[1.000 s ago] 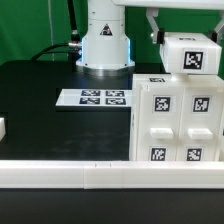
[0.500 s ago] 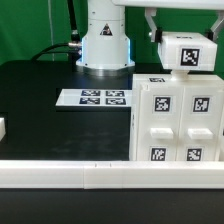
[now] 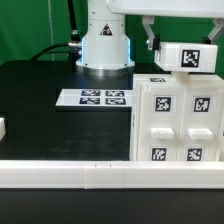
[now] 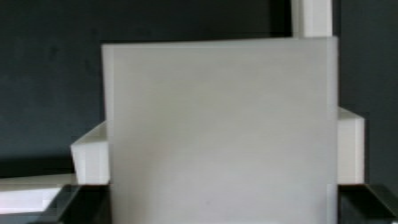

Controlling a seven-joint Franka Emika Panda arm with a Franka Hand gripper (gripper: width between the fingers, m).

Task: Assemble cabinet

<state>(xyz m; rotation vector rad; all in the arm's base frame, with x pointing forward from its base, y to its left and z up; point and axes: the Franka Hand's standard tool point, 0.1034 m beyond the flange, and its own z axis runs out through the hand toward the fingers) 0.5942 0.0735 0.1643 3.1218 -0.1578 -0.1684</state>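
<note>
The cabinet [image 3: 178, 120], a large white box with black-and-white tags on its front blocks, stands at the exterior view's right. My gripper [image 3: 183, 42] is shut on a white tagged block [image 3: 187, 58] and holds it just above the cabinet's top, slightly tilted. In the wrist view the block's flat white face [image 4: 221, 120] fills the space between my dark fingers [image 4: 68, 205], with my gripper [image 4: 221, 208] shut on it. A white body [image 4: 89, 150] that I take for the cabinet shows behind it. Whether the block touches the cabinet is hidden.
The marker board [image 3: 92, 98] lies flat on the black table left of the cabinet. The arm's white base [image 3: 105, 45] stands behind it. A long white rail [image 3: 70, 176] runs along the front edge. A small white piece [image 3: 3, 128] sits at the far left.
The held block has dropped a little toward the cabinet's top and tilted slightly. The cabinet and the marker board have not moved.
</note>
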